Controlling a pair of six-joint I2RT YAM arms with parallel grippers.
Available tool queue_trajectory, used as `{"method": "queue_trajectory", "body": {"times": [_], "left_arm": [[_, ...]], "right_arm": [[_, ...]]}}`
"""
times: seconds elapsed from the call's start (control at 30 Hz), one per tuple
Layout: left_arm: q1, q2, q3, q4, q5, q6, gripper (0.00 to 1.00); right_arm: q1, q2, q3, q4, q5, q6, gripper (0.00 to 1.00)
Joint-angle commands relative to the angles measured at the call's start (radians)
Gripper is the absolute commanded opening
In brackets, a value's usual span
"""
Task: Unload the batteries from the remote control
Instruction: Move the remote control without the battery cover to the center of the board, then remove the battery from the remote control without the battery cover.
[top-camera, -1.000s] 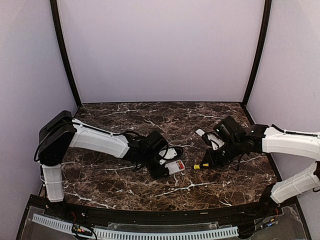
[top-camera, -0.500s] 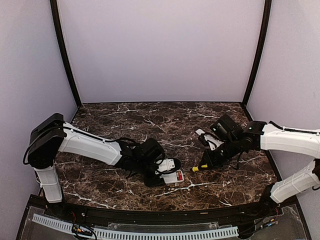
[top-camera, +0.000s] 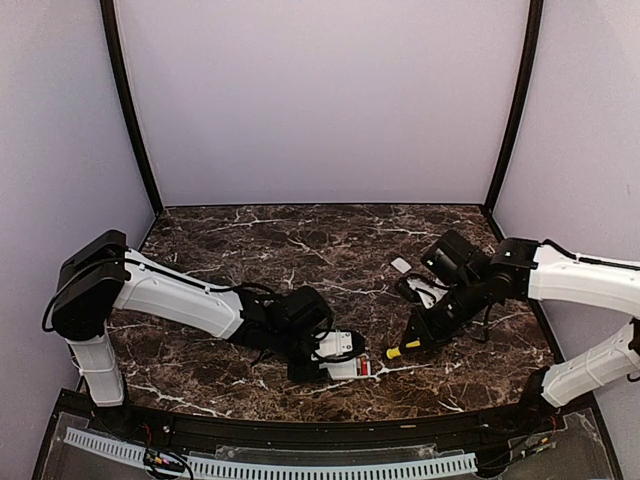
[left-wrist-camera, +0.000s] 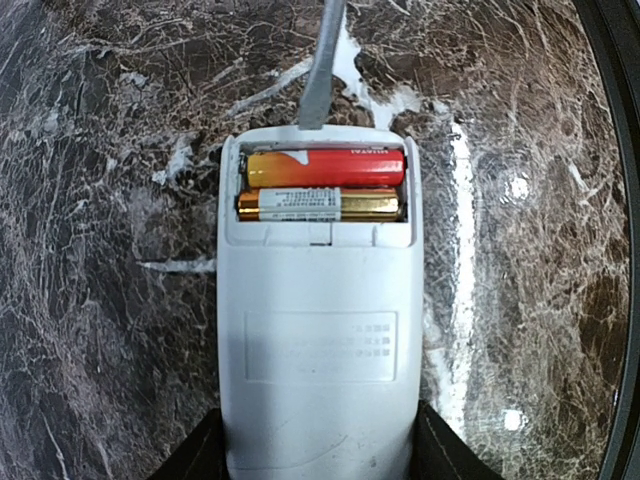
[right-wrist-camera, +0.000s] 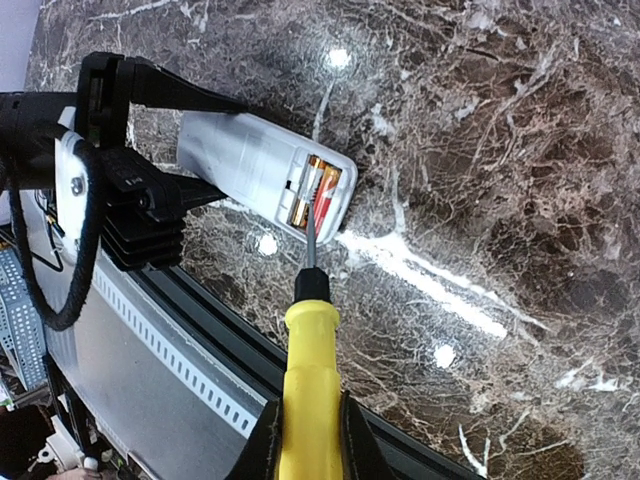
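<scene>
1. Near the front edge of the tabletop (top-camera: 250, 240) — clamps the remote control (left-wrist-camera: 318, 340) by its sides in the left jaws, back up.
2. Shows both batteries (left-wrist-camera: 322, 185) seated side by side in the open compartment.
3. Pinches the yellow-handled screwdriver (right-wrist-camera: 312, 370) in the right jaws — tip at the compartment's end wall.

Two batteries (left-wrist-camera: 322, 186) inside remote's open bay (left-wrist-camera: 316, 340)

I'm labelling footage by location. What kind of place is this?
Probably a lab robot booth: plain lilac walls enclose a marble-patterned tabletop, and a white left arm and right arm are mounted at its near edge.
</scene>
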Motion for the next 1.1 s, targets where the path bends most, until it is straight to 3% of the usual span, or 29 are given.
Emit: {"method": "queue_trajectory", "body": {"times": [0.0,0.47,1.07], "left_arm": [[-0.011,-0.043,-0.014,-0.023,0.006,0.034,0.37],[-0.019,-0.040,-0.018,-0.019,-0.010,0.044,0.37],[-0.020,-0.039,-0.007,-0.030,-0.008,0.040,0.36]], "right_arm": [[0.022,0.018,0.020,-0.038,-0.023,0.019,0.00],[0.043,0.123,0.085,-0.065,-0.039,0.031,0.00],[0.087,0.316,0.302,-0.364,0.116,0.121,0.00]]}}
